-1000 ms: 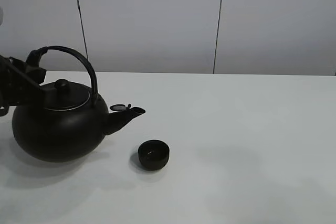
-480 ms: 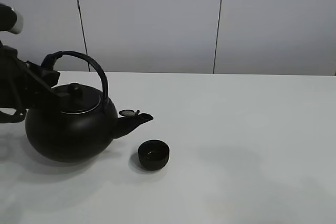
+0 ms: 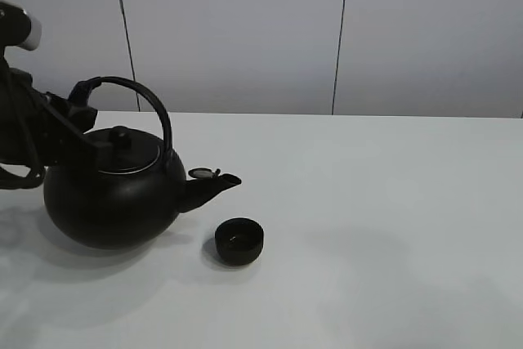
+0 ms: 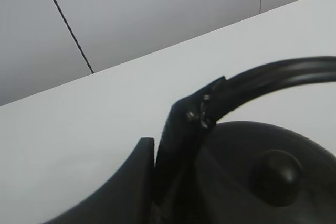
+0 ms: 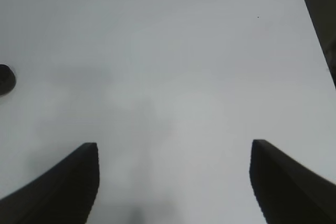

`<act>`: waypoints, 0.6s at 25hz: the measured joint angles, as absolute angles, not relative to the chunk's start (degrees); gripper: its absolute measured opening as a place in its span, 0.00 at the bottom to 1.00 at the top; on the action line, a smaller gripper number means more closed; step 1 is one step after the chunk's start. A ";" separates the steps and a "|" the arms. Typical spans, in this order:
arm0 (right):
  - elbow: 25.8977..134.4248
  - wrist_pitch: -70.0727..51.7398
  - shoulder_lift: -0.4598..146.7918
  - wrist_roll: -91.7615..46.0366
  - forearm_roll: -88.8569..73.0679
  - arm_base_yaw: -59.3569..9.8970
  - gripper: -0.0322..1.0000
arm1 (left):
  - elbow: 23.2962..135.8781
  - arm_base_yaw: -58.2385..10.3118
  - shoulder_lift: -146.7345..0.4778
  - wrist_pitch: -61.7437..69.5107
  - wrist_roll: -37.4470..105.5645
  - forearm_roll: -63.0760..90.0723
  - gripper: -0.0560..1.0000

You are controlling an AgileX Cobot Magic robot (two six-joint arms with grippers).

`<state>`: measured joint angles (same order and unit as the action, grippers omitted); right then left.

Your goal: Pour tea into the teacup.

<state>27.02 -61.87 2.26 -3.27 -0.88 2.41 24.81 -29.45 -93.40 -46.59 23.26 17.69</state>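
Observation:
A big round black kettle [image 3: 110, 198] with an arched handle [image 3: 155, 112] is on the left of the white table. My left gripper [image 3: 80, 96] is shut on the handle's left end; the left wrist view shows the fingers [image 4: 178, 140] clamped on the handle [image 4: 273, 77] above the lid knob [image 4: 275, 174]. The kettle's spout [image 3: 214, 182] points right, its small flap raised. The small matte-black teacup [image 3: 239, 240] stands just below the spout tip; it also shows in the right wrist view [image 5: 6, 79]. No tea stream shows. My right gripper [image 5: 173, 182] is open and empty over bare table.
The white table [image 3: 392, 226] stretches to the right of the teacup. Grey wall panels [image 3: 245, 30] stand behind its far edge.
My left gripper has carried the kettle to the right; its spout tip now sits closer to the teacup. The teacup and right gripper have not moved.

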 joint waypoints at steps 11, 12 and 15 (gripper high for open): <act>27.02 -61.92 2.26 -3.27 -0.88 2.41 0.56 | 24.81 -29.45 -93.40 -46.64 25.14 14.66 0.17; 27.02 -61.92 2.26 -3.27 -0.88 2.41 0.56 | 24.75 -29.45 -93.40 -46.70 25.26 14.34 0.17; 27.02 -61.92 2.26 -3.27 -0.88 2.41 0.56 | 24.32 -28.84 -93.40 -47.11 25.43 13.14 0.17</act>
<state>27.02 -61.92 2.26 -3.27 -0.88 2.41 24.32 -28.84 -93.40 -47.11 25.43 13.14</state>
